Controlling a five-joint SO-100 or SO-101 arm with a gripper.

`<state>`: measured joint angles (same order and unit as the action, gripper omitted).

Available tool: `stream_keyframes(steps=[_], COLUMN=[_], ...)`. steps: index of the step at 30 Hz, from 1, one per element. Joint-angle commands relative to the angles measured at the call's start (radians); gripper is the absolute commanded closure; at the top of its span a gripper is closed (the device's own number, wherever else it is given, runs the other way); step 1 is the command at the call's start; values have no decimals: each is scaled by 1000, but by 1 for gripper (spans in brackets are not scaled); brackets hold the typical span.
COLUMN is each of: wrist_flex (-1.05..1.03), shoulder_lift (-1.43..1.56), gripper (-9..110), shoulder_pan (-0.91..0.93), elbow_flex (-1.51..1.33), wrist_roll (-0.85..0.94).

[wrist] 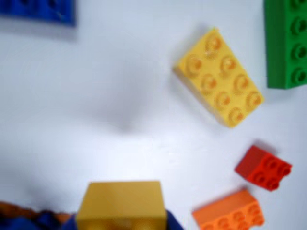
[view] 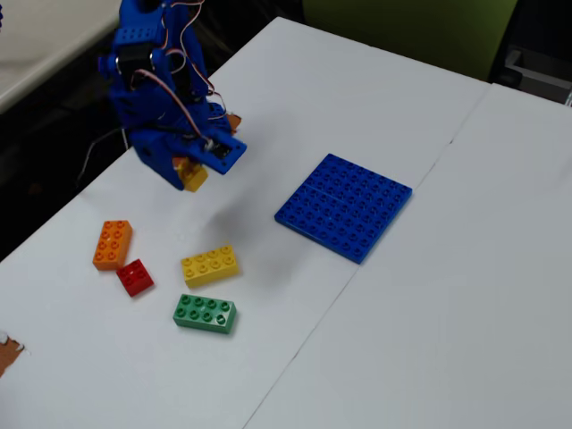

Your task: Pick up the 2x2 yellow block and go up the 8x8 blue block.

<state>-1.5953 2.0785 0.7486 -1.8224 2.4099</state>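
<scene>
The blue arm's gripper [view: 195, 170] is clenched on the 2x2 yellow block [view: 192, 174] and holds it clear of the white surface [view: 447, 313], toward the far left of the fixed view; a soft shadow on the surface below and to its right suggests the brick is lifted, not resting. In the wrist view the same block [wrist: 120, 203] fills the bottom edge, its flat yellow side facing the camera, with blue gripper parts on either side of it, though the picture is too blurred to show the jaws cleanly. The lift makes sense: the brick has to travel over open surface and come down from above onto the 8x8 blue block [view: 344, 206], which lies flat, studs up, well apart to the right in the fixed view, near the seam between the two surface panels. Only a corner of that plate [wrist: 43, 12] shows at the wrist view's top left. The bricks not wanted sit in a loose cluster nearer the front left: an orange brick [view: 113, 244], a small red brick [view: 135, 277] just beside it, the longer yellow eight-stud brick [view: 209, 265] and a green brick [view: 205, 313] near that. None of them lies between the gripper and the plate, so I judge the path across is open, and the pick looks done with the carry and placing yet to come.
</scene>
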Motion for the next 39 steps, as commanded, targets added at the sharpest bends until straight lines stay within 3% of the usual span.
stream_keyframes(steps=[1,4,6,14,22,29,33,39], wrist_flex=[-152,-89,-37,178,313,192,-161,-156], shoulder_lift=[158,287,341,403,359,202,-2,-89], gripper=[101,101,101,101,102,102,101,101], shoulder_pan=[-232,-459,-535,-724,-788,-795,-753,-764], elbow_flex=[117,94,92,126,127,130,538,672], wrist_roll=[-351,-623,-707,-904,-956,-802,-756,-818])
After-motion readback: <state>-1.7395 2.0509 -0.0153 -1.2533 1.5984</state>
